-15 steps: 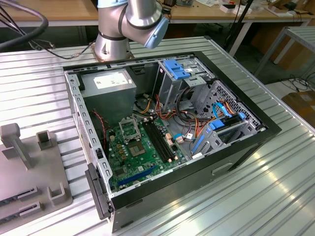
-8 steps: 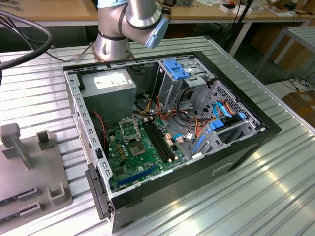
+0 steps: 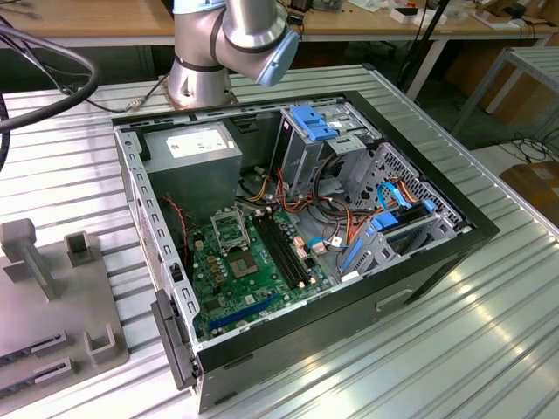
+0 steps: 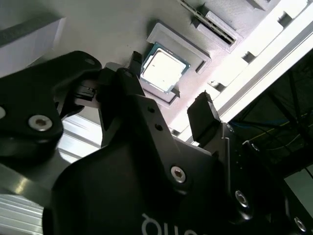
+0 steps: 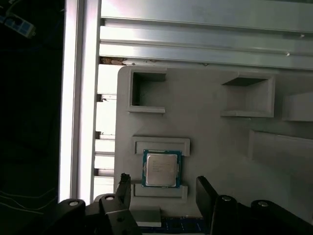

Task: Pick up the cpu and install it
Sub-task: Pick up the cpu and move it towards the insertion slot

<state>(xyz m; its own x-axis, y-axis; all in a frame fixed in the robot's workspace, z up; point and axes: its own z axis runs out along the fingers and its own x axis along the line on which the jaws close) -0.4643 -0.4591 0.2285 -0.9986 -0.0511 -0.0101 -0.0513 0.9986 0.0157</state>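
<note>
- Part: small flat square cpu (image 5: pixel 161 168) with pale silver-grey metal face, lying flat in shallow recess of grey moulded plastic tray (image 5: pixel 220 142), between two raised lips.
- Tool: black two-finger gripper (image 5: pixel 162 182) hovering over cpu, fingers (image 5: pixel 205 191) spread wide, straddling it, gripping nothing.
- Surroundings: open black computer case (image 3: pixel 419 279) lying on ribbed aluminium table (image 3: pixel 454 349), green motherboard (image 3: pixel 262 288) facing up, tray sitting at exterior view's left of it.

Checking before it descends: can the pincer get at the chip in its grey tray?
Probably yes: the pincer is open above the chip, nothing covers it, and the ridges of its tray look low.
</note>
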